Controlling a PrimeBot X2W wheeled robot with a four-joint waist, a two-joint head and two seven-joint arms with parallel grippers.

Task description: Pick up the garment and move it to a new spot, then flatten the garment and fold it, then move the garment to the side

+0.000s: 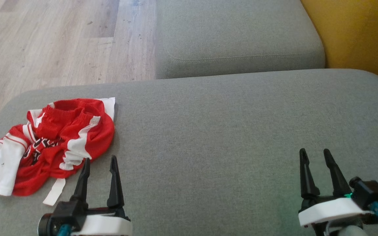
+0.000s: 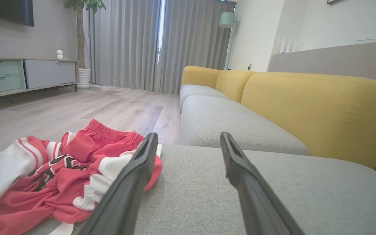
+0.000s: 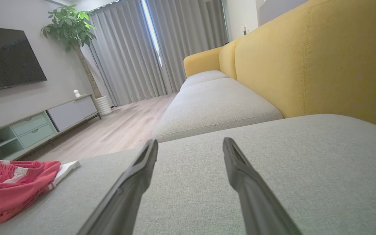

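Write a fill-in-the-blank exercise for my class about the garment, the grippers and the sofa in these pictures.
The crumpled garment on the grey cushion is white and ____.
The left gripper and the right gripper both stand with jaws ____.
The garment lies nearer the ____ of the two.
The sofa backrest is coloured ____.
Missing words: red; open; left; yellow.
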